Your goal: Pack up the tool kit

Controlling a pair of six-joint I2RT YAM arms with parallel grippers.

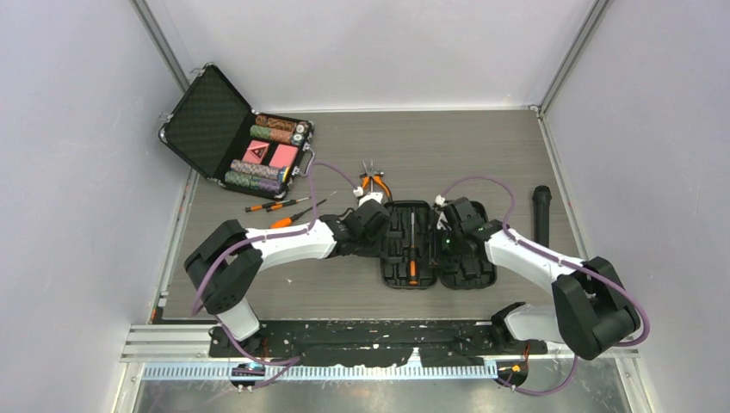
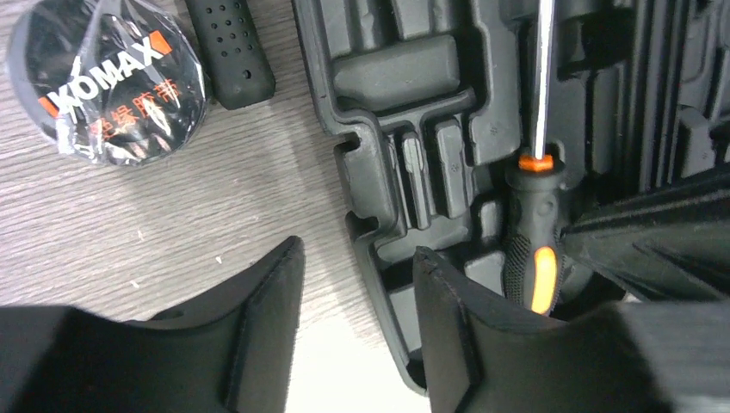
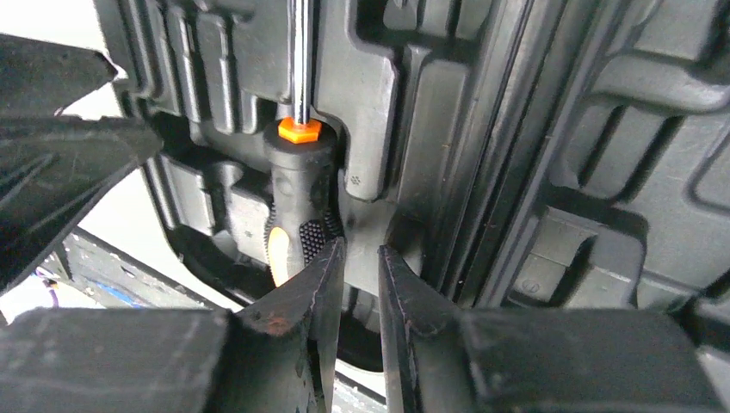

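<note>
Three loose orange-and-black screwdrivers [image 1: 277, 206] are seen on the grey wood-grain table [image 1: 482, 146], left of the left gripper [image 2: 359, 249]. Its fingers are spread, with the rim of the one open black ribbed plastic tool kit case [image 2: 405, 77] between them. One seated orange-and-black screwdriver [image 2: 534, 249] is found inside, just beside the right gripper [image 3: 361, 249]. The fingers there are drawn near together, but whether anything is pinched cannot be told.
</note>
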